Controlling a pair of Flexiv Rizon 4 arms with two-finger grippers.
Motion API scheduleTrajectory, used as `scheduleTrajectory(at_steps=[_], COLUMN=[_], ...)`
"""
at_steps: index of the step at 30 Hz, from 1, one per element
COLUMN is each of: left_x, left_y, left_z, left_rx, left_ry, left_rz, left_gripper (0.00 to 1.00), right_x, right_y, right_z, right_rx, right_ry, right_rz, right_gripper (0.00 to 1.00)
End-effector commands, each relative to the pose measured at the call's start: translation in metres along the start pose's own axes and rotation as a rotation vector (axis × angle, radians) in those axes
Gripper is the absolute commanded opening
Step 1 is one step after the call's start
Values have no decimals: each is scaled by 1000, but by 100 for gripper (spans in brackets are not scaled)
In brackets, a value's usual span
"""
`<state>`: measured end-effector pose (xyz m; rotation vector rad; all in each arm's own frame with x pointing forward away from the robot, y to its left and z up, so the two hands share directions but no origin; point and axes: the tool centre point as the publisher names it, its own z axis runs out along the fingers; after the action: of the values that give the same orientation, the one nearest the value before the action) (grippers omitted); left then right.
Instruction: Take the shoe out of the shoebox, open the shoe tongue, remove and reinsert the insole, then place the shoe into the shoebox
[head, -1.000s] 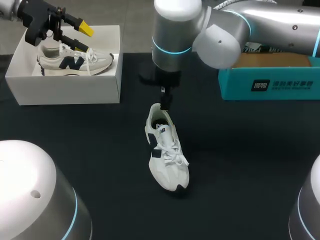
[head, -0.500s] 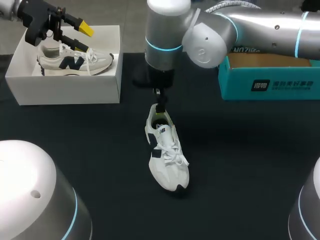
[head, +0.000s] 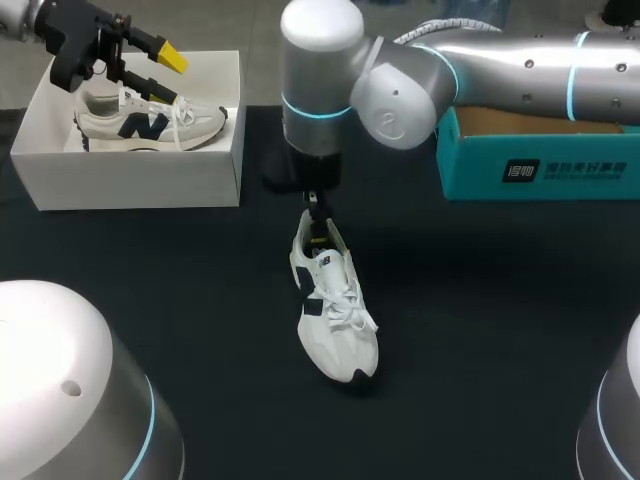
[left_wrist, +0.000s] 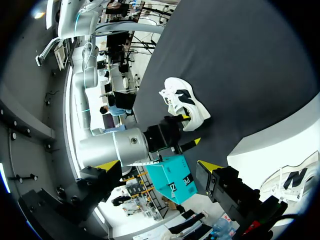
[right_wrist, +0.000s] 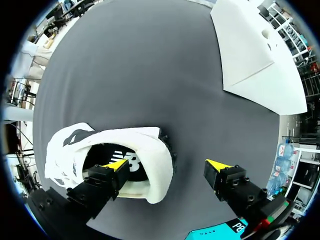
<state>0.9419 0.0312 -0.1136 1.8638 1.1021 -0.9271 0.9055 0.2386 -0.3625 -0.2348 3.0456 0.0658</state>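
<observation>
Right arm (head: 400, 80) slid left | right tool (right_wrist: 167, 166) spread astride white shoe (head: 335, 320); left tool (left_wrist: 159, 165) spread

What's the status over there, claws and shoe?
Right gripper open, one finger inside the shoe heel, one outside. Left gripper open above white shoebox. Another shoe already in that box.

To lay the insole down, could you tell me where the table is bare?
Bare table: right of the shoe, before the teal box; left of it, before the white shoebox. Crowded at the heel, around the right hand.
</observation>
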Motion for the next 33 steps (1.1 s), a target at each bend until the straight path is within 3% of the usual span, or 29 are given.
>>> scheduleTrajectory(at_steps=[1,4,8,10,13,14,23,33], left_x=[0,0,0,0,0,0,0,0], left_y=[0,0,0,0,0,0,0,0], left_z=[0,0,0,0,0,0,0,0], left_rx=[1,1,1,1,1,1,1,1], left_ry=[4,4,4,4,4,4,4,4], left_rz=[1,1,1,1,1,1,1,1], left_gripper=[100,100,100,100,100,100,100,100], right_x=[-7,-5,-1,2,6,7,17,26], right_y=[3,2,0,-2,-6,-7,-23,-42], right_z=[16,23,27,27,27,26,3,-67], right_rx=[3,1,11,19,35,40,48,17], right_ry=[23,40,61,69,78,77,64,2], right_rz=[-3,0,10,19,33,37,82,132], right_gripper=[100,100,49,40,6,0,0,0])
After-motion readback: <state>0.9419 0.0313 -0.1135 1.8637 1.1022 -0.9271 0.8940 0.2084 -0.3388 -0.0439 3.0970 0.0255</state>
